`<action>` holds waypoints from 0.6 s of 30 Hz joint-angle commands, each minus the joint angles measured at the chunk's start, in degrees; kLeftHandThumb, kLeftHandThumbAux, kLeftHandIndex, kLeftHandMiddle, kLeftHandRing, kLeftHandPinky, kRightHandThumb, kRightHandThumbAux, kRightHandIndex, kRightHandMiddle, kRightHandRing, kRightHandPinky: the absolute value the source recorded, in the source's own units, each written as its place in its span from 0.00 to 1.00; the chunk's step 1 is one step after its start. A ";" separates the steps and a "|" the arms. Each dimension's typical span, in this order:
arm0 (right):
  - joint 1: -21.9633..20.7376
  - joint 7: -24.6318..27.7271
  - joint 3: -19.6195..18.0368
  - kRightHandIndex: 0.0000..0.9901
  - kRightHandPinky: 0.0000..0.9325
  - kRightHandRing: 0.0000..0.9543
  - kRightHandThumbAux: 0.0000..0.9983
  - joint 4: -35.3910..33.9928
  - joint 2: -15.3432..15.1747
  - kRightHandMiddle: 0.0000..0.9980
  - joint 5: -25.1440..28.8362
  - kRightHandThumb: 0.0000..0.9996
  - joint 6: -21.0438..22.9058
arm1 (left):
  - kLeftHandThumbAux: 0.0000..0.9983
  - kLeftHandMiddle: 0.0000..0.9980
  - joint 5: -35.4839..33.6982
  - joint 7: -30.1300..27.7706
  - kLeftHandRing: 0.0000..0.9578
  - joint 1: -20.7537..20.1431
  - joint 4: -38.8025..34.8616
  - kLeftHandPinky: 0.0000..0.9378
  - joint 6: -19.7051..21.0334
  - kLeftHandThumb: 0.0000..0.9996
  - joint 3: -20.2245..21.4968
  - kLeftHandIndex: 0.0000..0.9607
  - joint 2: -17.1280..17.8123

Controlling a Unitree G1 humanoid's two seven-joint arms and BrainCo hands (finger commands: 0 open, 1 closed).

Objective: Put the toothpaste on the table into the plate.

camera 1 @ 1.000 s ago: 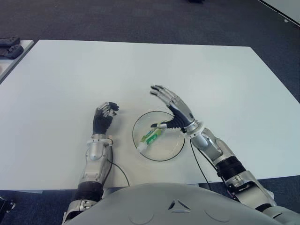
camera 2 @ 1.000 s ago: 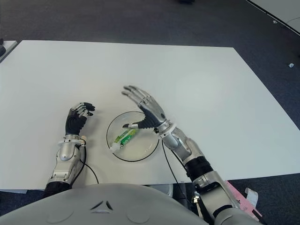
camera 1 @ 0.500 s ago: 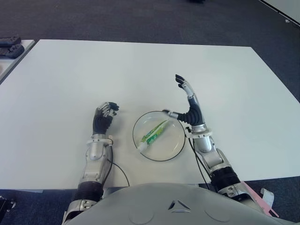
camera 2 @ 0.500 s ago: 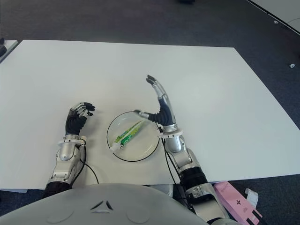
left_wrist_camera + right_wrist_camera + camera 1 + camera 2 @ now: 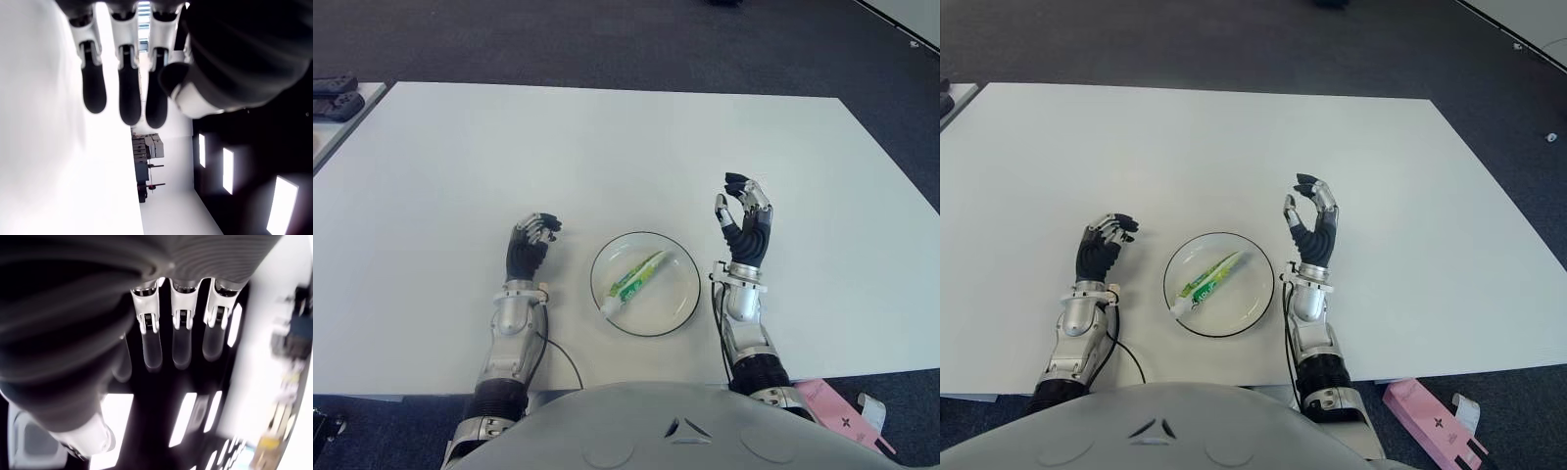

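Two hands flank the plate [image 5: 680, 308] at the near edge of the white table [image 5: 607, 147], and the toothpaste [image 5: 633, 281] already lies inside the plate, slanting from its cap end near the rim closest to the robot up toward the far right. Nothing of the tube hangs over the rim as far as the eye views show. By that, the placing looks done, and the step in hand is likely just clearing away without disturbing anything.

Nearest the plate on its right, the right hand [image 5: 745, 227] stands upright, apart from the rim, its fingers curled loosely inward and holding nothing; its wrist view shows only bare fingers with nothing between them. To do this well, that hand should keep clear of the plate rim, since a brush against it could slide the plate or roll the tube out.

On the plate's left, the left hand [image 5: 530, 245] shows with its fingers bent into a loose fist, empty in its own wrist view too. It has no job here and is best left where it is.

Farther off, the table is bare up to its far edge, with dark carpet [image 5: 607, 39] beyond.
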 commanded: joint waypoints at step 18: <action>0.70 3.44 -6.52 0.43 0.44 0.44 0.73 6.39 1.73 0.46 3.55 0.70 8.30 | 0.72 0.46 0.43 0.11 0.48 -0.22 1.37 0.49 0.77 0.71 -0.12 0.44 0.28</action>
